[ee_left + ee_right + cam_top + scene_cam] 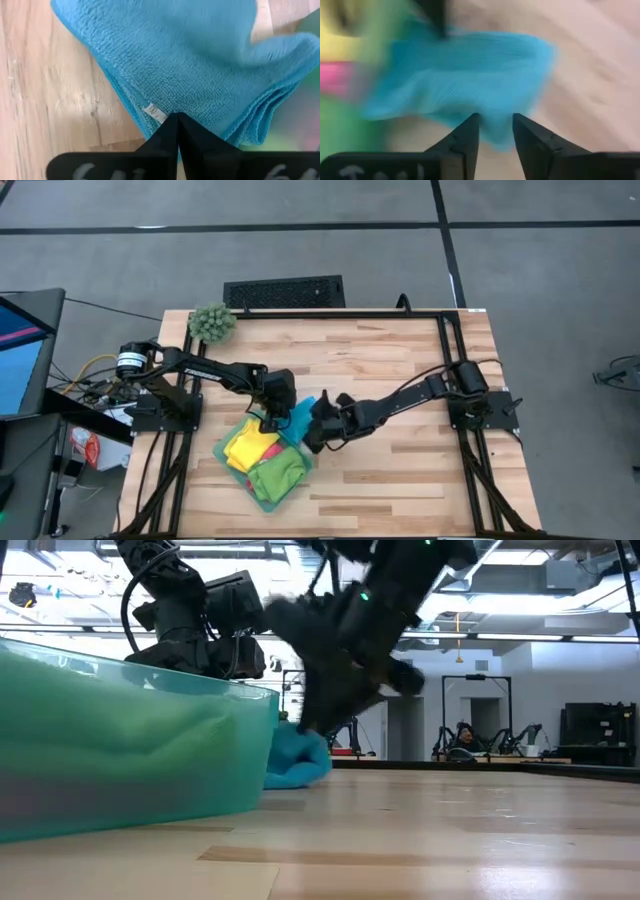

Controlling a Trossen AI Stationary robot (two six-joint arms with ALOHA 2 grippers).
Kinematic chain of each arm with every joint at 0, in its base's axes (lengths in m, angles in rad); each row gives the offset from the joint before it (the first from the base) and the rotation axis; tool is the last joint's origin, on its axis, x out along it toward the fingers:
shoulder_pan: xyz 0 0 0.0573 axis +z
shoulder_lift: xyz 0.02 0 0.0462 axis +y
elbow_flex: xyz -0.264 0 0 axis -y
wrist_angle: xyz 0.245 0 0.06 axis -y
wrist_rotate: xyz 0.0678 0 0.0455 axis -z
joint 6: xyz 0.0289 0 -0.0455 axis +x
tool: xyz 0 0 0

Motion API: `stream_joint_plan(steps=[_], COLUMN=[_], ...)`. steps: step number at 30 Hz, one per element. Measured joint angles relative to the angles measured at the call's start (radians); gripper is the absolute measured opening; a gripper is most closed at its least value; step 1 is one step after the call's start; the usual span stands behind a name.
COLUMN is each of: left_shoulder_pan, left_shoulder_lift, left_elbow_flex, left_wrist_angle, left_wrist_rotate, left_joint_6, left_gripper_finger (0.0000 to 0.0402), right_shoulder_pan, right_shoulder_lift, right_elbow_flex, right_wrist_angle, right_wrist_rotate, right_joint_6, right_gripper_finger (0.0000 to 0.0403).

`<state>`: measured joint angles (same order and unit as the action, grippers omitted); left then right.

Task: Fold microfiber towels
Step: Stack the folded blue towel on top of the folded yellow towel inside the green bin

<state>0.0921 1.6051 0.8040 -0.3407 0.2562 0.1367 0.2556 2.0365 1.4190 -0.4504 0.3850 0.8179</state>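
A plant ball (212, 322) is sitting at the table's (400, 370) far left corner. The left gripper (268, 421) is hanging over the tray's (226, 451) far edge, fingers pressed together on a fold of the blue towel (301, 418). Yellow (247, 446), pink (270, 451) and green (277, 474) towels are lying bunched in the tray. The blue towel is resting on the wood just beside the tray. The right gripper (315, 439) is hovering at its other edge, fingers partly apart, holding nothing.

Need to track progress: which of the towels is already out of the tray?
The blue towel: it lies over the tray edge onto the table, between both grippers. The yellow, pink and green towels sit inside.
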Motion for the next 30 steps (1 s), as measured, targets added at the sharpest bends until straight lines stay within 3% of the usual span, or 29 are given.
stream_joint_plan(steps=[3, 10, 16, 21, 26, 30], left_shoulder_pan=[0.0, 0.0, 0.0, 0.0, 0.0, 0.0], left_shoulder_lift=[0.0, 0.0, 0.0, 0.0, -0.001, -0.001], left_elbow_flex=[0.0, 0.0, 0.0, 0.0, 0.0, -0.002], left_wrist_angle=[-0.001, 0.0, 0.024, 0.027, 0.022, 0.023], left_wrist_rotate=[0.0, 0.0, 0.0, 0.0, 0.0, 0.0], left_joint_6=[0.018, 0.026, 0.026, 0.026, 0.026, 0.026], left_gripper_finger=[0.0, 0.0, 0.0, 0.0, 0.0, 0.0], right_shoulder_pan=[-0.002, 0.015, 0.057, 0.072, 0.054, 0.056], right_shoulder_lift=[-0.011, -0.031, -0.057, -0.056, 0.01, 0.084], right_elbow_flex=[-0.001, 0.001, 0.001, 0.003, -0.005, 0.002], right_wrist_angle=[-0.107, -0.063, -0.088, 0.166, 0.203, 0.286], right_wrist_rotate=[0.054, 0.021, 0.061, 0.074, 0.106, 0.037], right_joint_6=[0.035, -0.061, -0.099, -0.224, -0.23, -0.204], right_gripper_finger=[0.0132, 0.0121, 0.012, 0.0119, 0.0107, 0.0097])
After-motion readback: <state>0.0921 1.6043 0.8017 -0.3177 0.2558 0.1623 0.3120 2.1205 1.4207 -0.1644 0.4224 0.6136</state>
